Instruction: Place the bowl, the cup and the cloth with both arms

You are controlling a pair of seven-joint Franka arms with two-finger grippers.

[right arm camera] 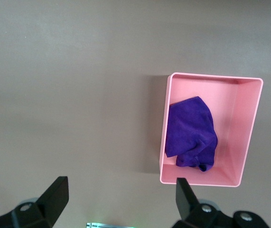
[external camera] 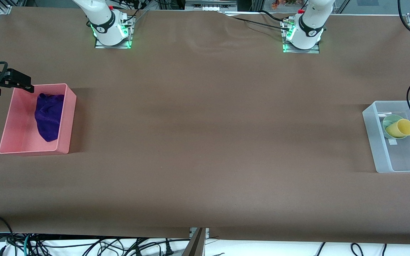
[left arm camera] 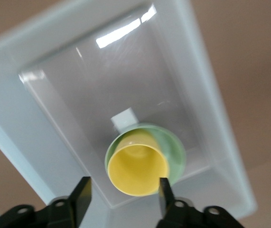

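Note:
The purple cloth (external camera: 49, 115) lies in a pink bin (external camera: 68, 119) at the right arm's end of the table; the right wrist view shows the cloth (right arm camera: 191, 130) in the bin (right arm camera: 211, 78) from high up. My right gripper (external camera: 25, 84) is open and empty, up in the air by the bin's corner; it also shows in the right wrist view (right arm camera: 120, 194). The yellow cup (external camera: 400, 128) sits tilted in the mint-green bowl (external camera: 389, 122) inside a clear bin (external camera: 370, 131). My left gripper (left arm camera: 122, 192) is open and empty just above the cup (left arm camera: 137, 168) and bowl (left arm camera: 175, 152).
Both arm bases (external camera: 111, 30) (external camera: 303, 33) stand along the table's edge farthest from the front camera. A white label (left arm camera: 125, 117) lies on the clear bin's floor (left arm camera: 126, 71). Cables (external camera: 84, 245) hang below the near edge. Brown covering (external camera: 205, 142) spans between the bins.

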